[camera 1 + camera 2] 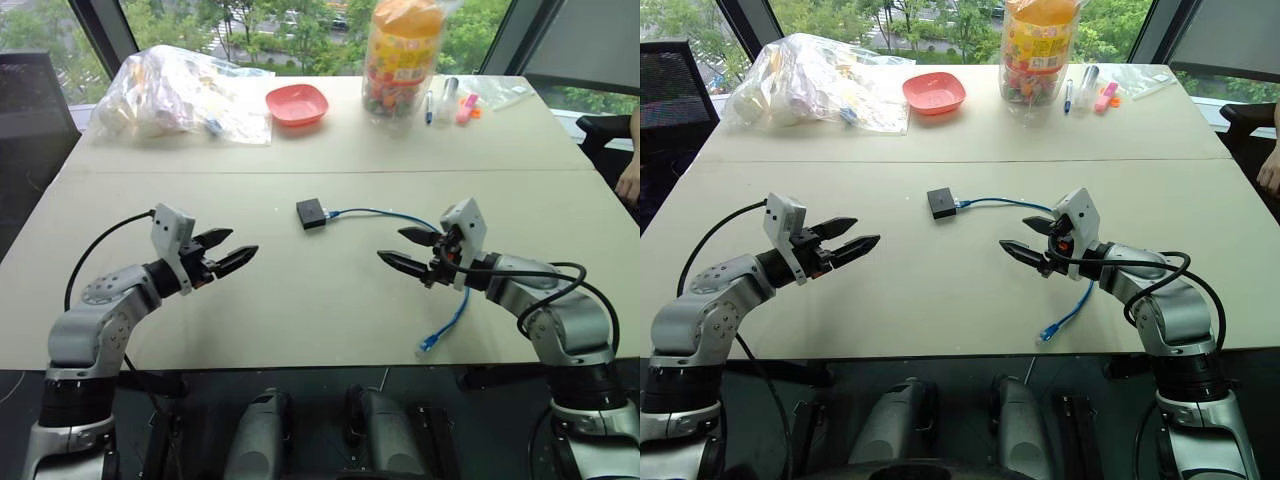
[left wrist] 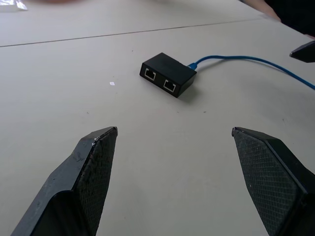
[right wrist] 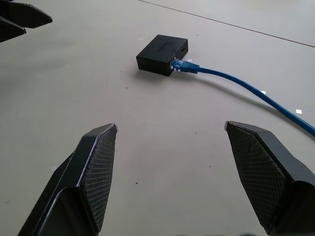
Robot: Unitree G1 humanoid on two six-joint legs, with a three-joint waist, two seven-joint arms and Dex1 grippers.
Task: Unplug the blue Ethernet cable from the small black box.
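The small black box (image 1: 311, 213) lies flat near the middle of the worktop (image 1: 300, 300), with the blue Ethernet cable (image 1: 385, 213) plugged into the side that faces the robot's right. From there the cord runs toward the right arm, passes behind it and curls down to the near edge, where its free plug (image 1: 427, 345) rests on the surface. The left wrist view shows two empty ports on another face of the box, so only one connection has to be undone. Both arms hover above the worktop on either side of the box, well apart from it and angled inward toward it. The left gripper (image 1: 232, 250) has its fingers spread and empty, and the right gripper (image 1: 410, 250) likewise stands wide with nothing between its fingers. This mirrored stance looks like a ready pose: the job probably needs one gripper to pin or hold the light box while the other pulls at the plug (image 3: 184, 66), since a one-handed tug would likely just drag the box along. The right gripper sits on the cable's side, which suits it for the plug, and the left for the box. Items at the far edge, a red dish (image 1: 297, 104), a plastic bag (image 1: 170, 95) and a jar (image 1: 402, 55), are clear of the work.
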